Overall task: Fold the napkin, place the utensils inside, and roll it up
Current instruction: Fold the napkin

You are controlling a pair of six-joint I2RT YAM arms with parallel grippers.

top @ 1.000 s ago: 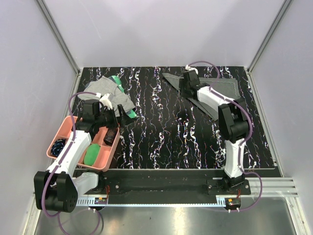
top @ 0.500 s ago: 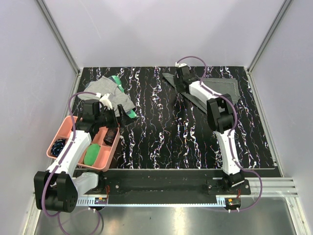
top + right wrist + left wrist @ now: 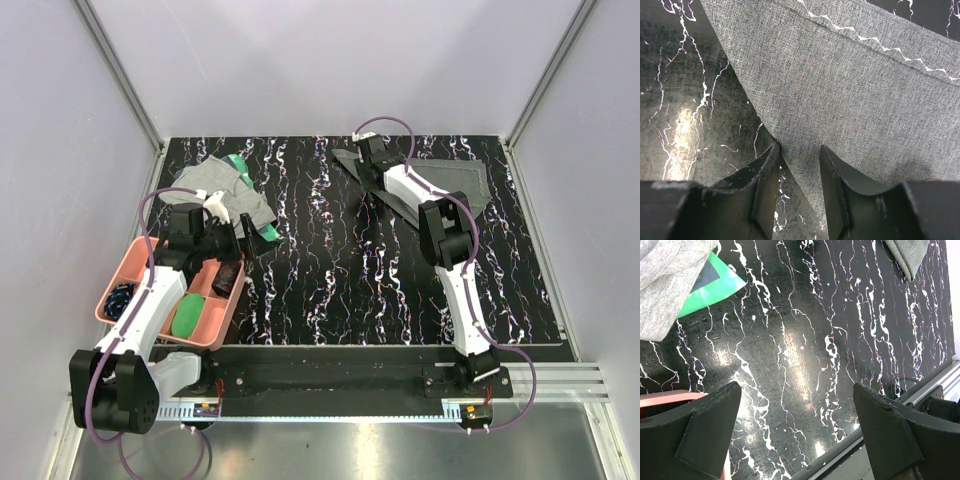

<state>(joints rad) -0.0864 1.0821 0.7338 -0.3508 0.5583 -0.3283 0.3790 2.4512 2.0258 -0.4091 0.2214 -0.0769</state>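
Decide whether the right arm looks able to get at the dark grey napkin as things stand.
Probably yes. The right gripper sits directly over the napkin's tapering end, its jaws standing either side of the cloth, and nothing lies between them and it.

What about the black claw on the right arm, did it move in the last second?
Yes. The right gripper slid left and toward the far edge of the black marbled table, along the dark charcoal-grey cloth napkin toward its left corner.

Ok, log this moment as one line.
left fingers open, empty, over table | right fingers part-open, napkin edge between them | napkin on table, not rolled
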